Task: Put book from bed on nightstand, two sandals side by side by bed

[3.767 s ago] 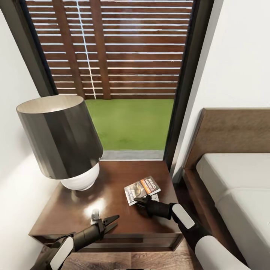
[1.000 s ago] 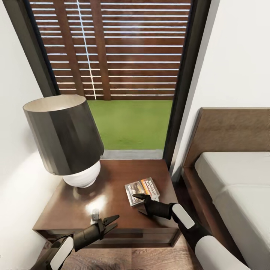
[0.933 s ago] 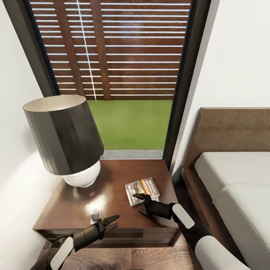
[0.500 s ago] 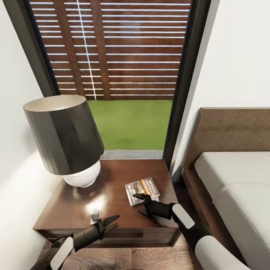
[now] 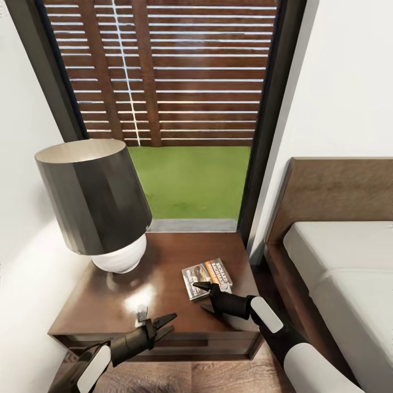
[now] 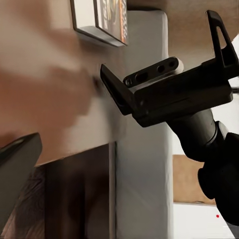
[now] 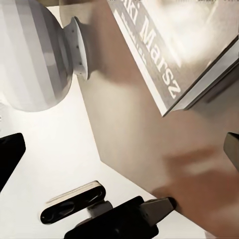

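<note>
With the book (image 5: 207, 277) flat on the nightstand (image 5: 164, 262), the right gripper (image 5: 202, 295), fingers spread and apparently empty, could nudge it sideways when withdrawing.

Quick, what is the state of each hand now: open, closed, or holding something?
Left hand: open, holding nothing, above the nightstand's front edge.
Right hand: open, holding nothing; the book lies free on the nightstand before it.

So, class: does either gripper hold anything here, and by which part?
Nothing is held. The right gripper stands open beside the book on the nightstand; the left gripper is open too.
</note>
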`<state>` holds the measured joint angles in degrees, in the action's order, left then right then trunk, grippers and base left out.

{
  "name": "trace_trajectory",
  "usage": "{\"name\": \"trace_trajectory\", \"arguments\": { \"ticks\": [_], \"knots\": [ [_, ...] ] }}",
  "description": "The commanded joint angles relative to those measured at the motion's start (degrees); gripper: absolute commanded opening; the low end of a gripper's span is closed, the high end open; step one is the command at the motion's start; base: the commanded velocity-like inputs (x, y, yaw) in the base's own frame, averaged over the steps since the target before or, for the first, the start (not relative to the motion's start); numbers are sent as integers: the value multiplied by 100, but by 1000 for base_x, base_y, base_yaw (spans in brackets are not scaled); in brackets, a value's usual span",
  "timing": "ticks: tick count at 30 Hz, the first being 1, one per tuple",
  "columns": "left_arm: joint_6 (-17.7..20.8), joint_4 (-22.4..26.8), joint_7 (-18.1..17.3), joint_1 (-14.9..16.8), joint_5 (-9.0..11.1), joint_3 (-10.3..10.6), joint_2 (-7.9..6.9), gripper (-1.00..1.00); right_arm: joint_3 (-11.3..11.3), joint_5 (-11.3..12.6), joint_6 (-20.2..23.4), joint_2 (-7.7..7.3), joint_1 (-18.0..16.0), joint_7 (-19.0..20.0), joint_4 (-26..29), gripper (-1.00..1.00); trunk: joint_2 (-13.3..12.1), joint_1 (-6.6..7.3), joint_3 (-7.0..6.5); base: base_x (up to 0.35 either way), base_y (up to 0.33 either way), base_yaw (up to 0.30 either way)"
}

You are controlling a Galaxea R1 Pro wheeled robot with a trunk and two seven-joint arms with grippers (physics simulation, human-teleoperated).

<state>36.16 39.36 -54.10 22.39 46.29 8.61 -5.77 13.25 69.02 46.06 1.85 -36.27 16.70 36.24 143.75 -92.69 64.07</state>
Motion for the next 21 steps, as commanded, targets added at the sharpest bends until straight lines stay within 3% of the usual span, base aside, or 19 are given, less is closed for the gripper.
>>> {"name": "trace_trajectory", "arguments": {
  "ticks": [1,21],
  "knots": [
    [23,-2,14,2,21,27,-5,100,2,-29,8,-1,-3,32,-3,100,0,3,-18,0,0,0],
    [23,0,14,2,21,27,-3,100,2,-29,8,-1,-3,30,-3,100,-27,55,-461,0,0,0]
  ]
}}
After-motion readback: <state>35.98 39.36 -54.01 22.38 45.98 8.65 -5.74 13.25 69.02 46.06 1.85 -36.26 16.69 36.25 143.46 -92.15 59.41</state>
